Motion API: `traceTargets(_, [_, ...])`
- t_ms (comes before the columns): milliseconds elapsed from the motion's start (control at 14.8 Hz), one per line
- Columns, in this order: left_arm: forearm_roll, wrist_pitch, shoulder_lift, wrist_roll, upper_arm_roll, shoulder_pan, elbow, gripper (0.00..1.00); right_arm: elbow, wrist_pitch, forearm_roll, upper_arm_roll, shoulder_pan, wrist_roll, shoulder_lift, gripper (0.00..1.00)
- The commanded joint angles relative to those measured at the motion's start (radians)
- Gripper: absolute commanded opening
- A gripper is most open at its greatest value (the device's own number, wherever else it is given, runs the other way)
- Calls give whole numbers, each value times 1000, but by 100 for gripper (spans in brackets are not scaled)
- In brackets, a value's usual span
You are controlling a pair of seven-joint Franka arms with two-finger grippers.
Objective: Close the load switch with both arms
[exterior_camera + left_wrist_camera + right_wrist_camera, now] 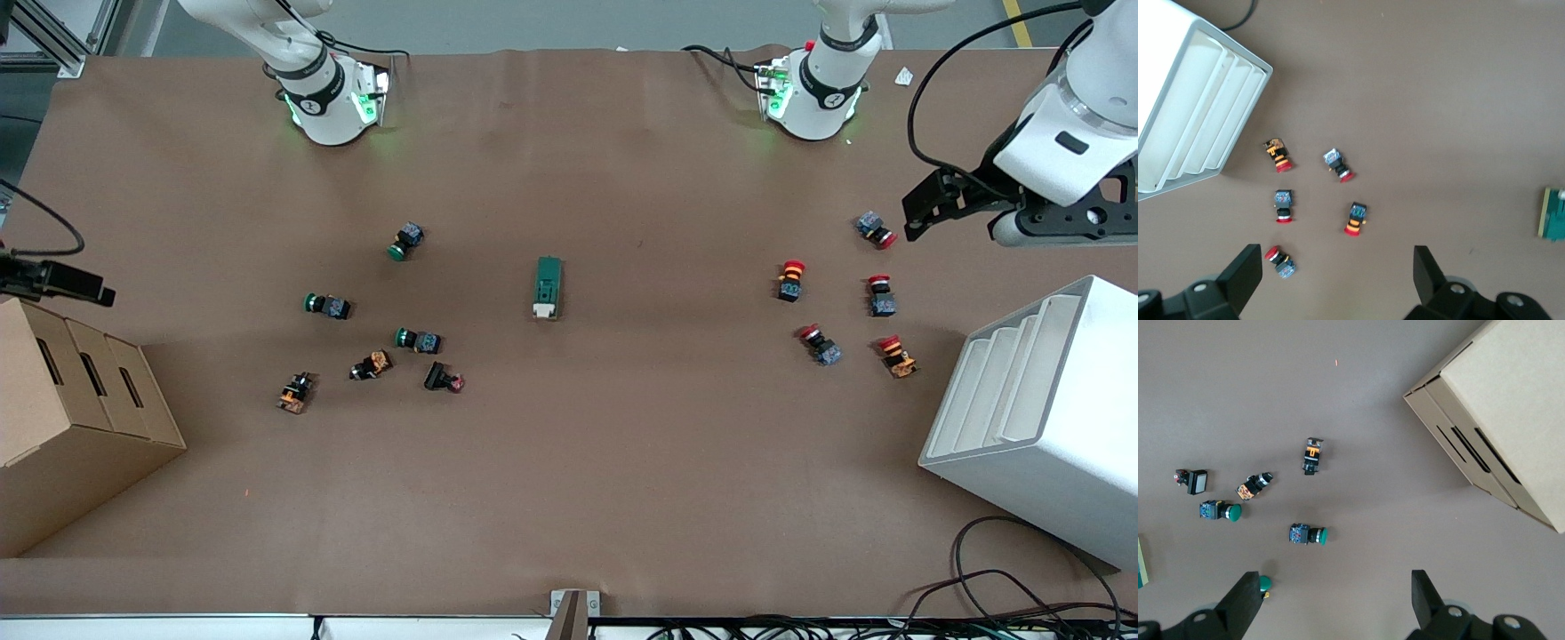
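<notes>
Matte brown tabletop (569, 462), slim dark-green rectangular load switch (548, 286) lying untouched, left claw (1338, 273) and right claw (1337, 597) both spread apart

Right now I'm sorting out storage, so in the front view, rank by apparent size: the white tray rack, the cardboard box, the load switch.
1. white tray rack and cardboard box: look alike and both are cut off, so unranked.
2. load switch: clearly smallest.

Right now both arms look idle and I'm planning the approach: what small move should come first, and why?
Probably swing both open grippers in toward the load switch, which lies untouched mid-table between the button clusters. The left gripper hangs over the red push buttons, the right gripper over the green push buttons; neither is near it.
</notes>
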Motion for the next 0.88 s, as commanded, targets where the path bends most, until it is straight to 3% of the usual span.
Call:
traceTargets(0, [-24,9,-98,83,34,8,-105,100,-121,44,-63,60,4,53,-98,100])
traceTargets(338, [-13,22,-127,85,40,-4,-142,100,-188,47,-78,66,7,53,-162,100])
traceTargets(608, [-27,14,-117,134,41,9,-122,100,-233,47,-87,135,-34,53,-220,100])
traceTargets(811, [-31,3,-103,136,64,9,-105,100,-240,40,-87,148,-48,53,-245,100])
